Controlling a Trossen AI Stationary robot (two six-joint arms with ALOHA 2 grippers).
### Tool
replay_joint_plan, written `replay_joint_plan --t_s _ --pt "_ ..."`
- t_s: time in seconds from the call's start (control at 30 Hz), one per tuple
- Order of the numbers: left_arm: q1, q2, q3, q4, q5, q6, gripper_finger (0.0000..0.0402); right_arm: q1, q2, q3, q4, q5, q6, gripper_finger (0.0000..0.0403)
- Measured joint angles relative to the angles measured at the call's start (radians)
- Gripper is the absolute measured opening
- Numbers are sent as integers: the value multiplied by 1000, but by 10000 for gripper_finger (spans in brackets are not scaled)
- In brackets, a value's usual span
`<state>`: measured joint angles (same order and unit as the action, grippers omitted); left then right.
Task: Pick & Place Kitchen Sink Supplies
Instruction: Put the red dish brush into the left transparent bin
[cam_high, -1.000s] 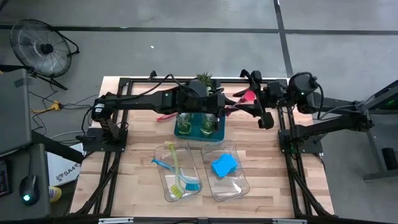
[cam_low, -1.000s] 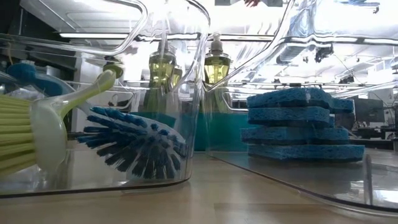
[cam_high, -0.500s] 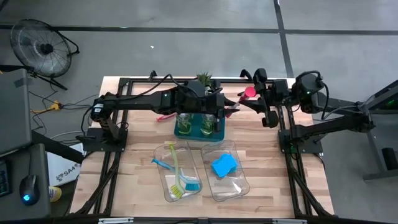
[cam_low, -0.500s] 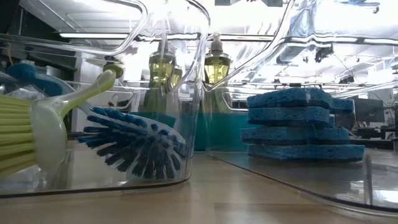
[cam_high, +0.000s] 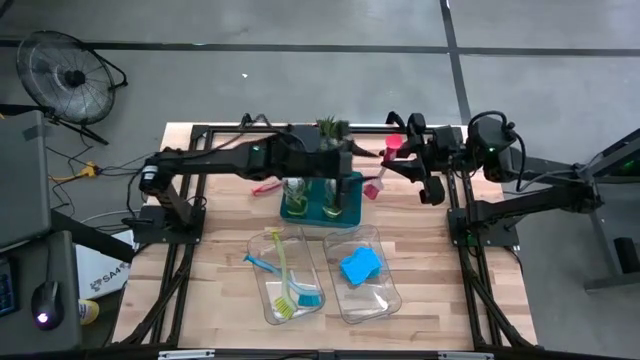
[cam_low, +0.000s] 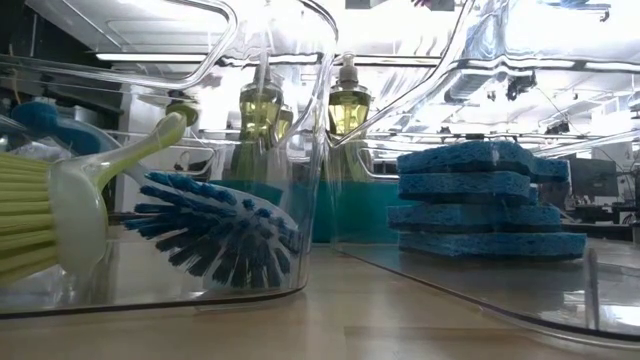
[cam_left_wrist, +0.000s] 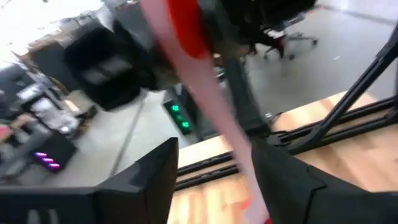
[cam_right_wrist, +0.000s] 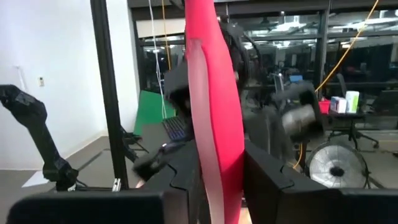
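Note:
A red-pink dish brush (cam_high: 377, 185) is up in the air above the table's far right part, with its head (cam_high: 393, 146) toward the near edge. My right gripper (cam_high: 405, 160) is shut on it; in the right wrist view the brush (cam_right_wrist: 210, 87) rises between the fingers of my right gripper (cam_right_wrist: 219, 171). My left gripper (cam_high: 354, 168) is open above the teal tray (cam_high: 318, 213), just left of the brush's free end. In the left wrist view the brush (cam_left_wrist: 205, 93) runs in front of my left gripper (cam_left_wrist: 214, 177). Whether it touches a finger cannot be told. My right gripper pinches the red-pink brush's handle (cam_right_wrist: 217, 149) between its two fingers, on the stretch away from the head. The fingers come level from the table's right and lie across the handle. The brush is lifted clear, and its free end (cam_high: 372, 191) slants toward the near edge.
Two soap bottles (cam_high: 298, 190) (cam_high: 335, 196) stand in the teal tray, with a potted plant (cam_high: 327, 127) behind it. The near left bin (cam_high: 262, 300) holds blue and yellow-green brushes (cam_high: 288, 278). The right bin (cam_high: 385, 300) holds blue sponges (cam_high: 360, 265). A pink piece (cam_high: 264, 187) lies under the left arm.
My left gripper has opened wider beside the brush. The brush has turned in my right gripper: its free head end has swung from pointing at my left gripper toward the near edge, while the handle stayed in the right gripper.

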<state>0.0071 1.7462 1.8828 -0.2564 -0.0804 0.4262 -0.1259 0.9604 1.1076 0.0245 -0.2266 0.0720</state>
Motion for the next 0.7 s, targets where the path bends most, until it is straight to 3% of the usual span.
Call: replay_joint_plan --t_s 0.23,0.7 --pt "0 -139 0 -182 -86 74 216 -31 -7 0 -41 -12 45 81" --pt "-2 -403 1 -558 -114 -26 217 -41 71 46 -98 -129 172 81"
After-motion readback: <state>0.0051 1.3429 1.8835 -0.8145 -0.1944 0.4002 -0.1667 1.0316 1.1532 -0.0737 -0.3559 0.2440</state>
